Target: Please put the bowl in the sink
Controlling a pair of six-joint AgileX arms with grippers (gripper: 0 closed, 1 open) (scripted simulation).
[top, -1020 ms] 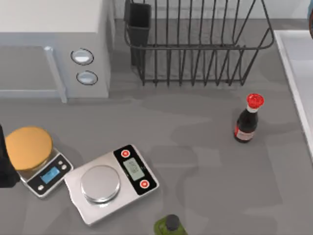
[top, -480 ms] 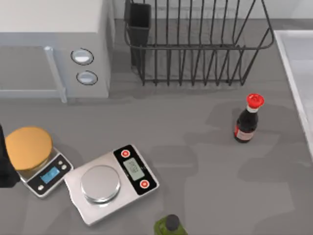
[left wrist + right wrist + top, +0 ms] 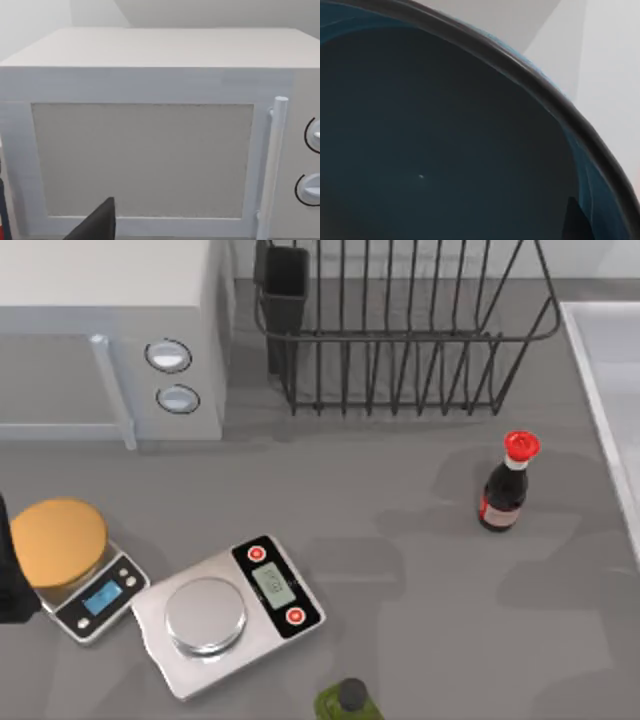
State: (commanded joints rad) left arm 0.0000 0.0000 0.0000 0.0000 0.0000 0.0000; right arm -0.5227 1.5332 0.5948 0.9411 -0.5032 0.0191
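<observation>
The bowl (image 3: 445,140) sits very close in the right wrist view, showing its glossy dark blue inside and dark rim (image 3: 555,100). My right gripper (image 3: 585,220) is shut on the bowl at its rim, and one dark fingertip (image 3: 574,220) lies inside the bowl. The sink (image 3: 592,390) is a pale basin with a raised rim at the top view's right edge, partly cut off. A pale surface lies beyond the bowl's rim in the right wrist view. My left arm (image 3: 10,580) is parked at the far left beside the small scale.
A white microwave (image 3: 100,330) stands back left and a black wire dish rack (image 3: 400,330) at the back middle. A red-capped dark bottle (image 3: 505,485) stands near the sink. Two scales (image 3: 225,610) (image 3: 70,565) and a green bottle (image 3: 345,702) occupy the front left.
A sliver of the bowl at the top view's upper right edge has gone out of view. Shadows on the table have drifted toward the front right. The left arm has not moved.
</observation>
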